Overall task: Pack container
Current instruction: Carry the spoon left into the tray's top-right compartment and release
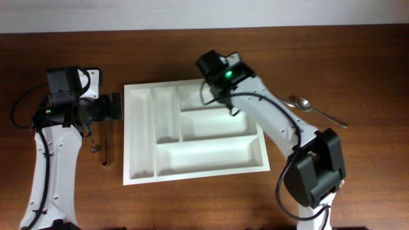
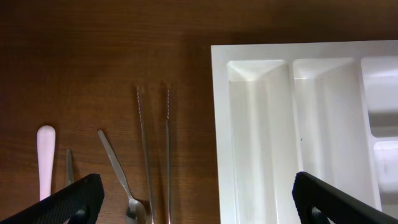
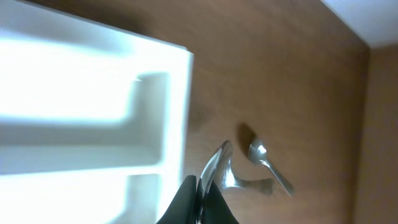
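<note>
The white divided tray lies mid-table. My right gripper is shut on a shiny metal utensil and holds it above the tray's far right corner; in the overhead view the gripper is over the top compartments. A spoon lies on the table right of the tray, also in the right wrist view. My left gripper is open wide and empty over the tray's left rim, seen from overhead just left of the tray.
Left of the tray lie long metal tweezers, a small spoon, a thin metal piece and a white-handled piece. Only the tweezers and small spoon show in the overhead view.
</note>
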{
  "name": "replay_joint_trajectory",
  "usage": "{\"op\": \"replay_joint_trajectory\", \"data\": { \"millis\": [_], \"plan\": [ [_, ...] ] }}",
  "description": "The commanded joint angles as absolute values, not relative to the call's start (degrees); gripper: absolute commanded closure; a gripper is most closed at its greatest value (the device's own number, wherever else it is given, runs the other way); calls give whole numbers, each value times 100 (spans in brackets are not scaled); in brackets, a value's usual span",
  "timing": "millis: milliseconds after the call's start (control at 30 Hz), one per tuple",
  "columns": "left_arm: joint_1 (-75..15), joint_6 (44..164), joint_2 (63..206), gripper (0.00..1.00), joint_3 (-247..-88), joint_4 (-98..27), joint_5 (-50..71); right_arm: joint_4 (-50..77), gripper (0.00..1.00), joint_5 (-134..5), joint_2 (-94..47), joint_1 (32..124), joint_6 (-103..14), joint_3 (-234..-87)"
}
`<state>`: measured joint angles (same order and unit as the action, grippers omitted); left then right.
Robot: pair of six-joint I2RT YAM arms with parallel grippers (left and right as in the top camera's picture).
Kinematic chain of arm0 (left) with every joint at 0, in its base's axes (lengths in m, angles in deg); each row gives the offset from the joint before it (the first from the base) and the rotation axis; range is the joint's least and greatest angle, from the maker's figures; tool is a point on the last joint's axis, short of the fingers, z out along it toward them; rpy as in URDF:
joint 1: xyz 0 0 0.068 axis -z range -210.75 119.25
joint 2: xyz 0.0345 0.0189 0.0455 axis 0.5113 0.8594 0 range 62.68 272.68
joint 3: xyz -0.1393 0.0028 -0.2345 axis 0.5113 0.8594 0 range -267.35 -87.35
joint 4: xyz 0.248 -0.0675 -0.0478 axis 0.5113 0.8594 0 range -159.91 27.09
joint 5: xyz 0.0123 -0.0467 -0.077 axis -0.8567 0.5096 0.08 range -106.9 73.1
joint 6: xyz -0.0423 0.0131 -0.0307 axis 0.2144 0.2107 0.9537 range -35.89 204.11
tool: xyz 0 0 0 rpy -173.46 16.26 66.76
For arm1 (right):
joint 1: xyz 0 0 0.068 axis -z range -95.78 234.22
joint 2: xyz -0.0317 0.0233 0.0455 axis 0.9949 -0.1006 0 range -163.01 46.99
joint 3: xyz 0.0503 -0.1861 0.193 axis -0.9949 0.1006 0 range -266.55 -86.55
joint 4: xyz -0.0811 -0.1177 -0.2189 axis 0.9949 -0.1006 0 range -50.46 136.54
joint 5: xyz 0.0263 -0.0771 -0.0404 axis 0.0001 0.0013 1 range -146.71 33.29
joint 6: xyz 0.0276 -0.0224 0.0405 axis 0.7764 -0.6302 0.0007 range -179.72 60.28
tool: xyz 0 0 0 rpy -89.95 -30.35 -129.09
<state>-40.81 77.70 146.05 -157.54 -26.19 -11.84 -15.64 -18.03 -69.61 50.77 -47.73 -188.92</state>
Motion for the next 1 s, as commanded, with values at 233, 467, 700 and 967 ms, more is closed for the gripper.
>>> {"op": "replay_joint_trajectory", "data": {
  "millis": [233, 467, 700, 967],
  "plan": [
    [-4103, 7674, 14636, 1, -15881, -2612, -1224, -488, 96, -2199, -7304, 4323, -4679, -18942],
    [-4103, 7676, 14636, 1, -15881, -2612, -1224, -267, 96, -2201, -7376, 4303, -5114, -18942],
    [-4103, 7676, 14636, 1, -15881, -2610, -1224, 135, 96, -2435, -7466, 4244, -5509, -18942],
    [-4103, 7676, 14636, 1, -15881, -2612, -1224, 557, 96, -2527, -7505, 4225, -5833, -18942]
  ]
}}
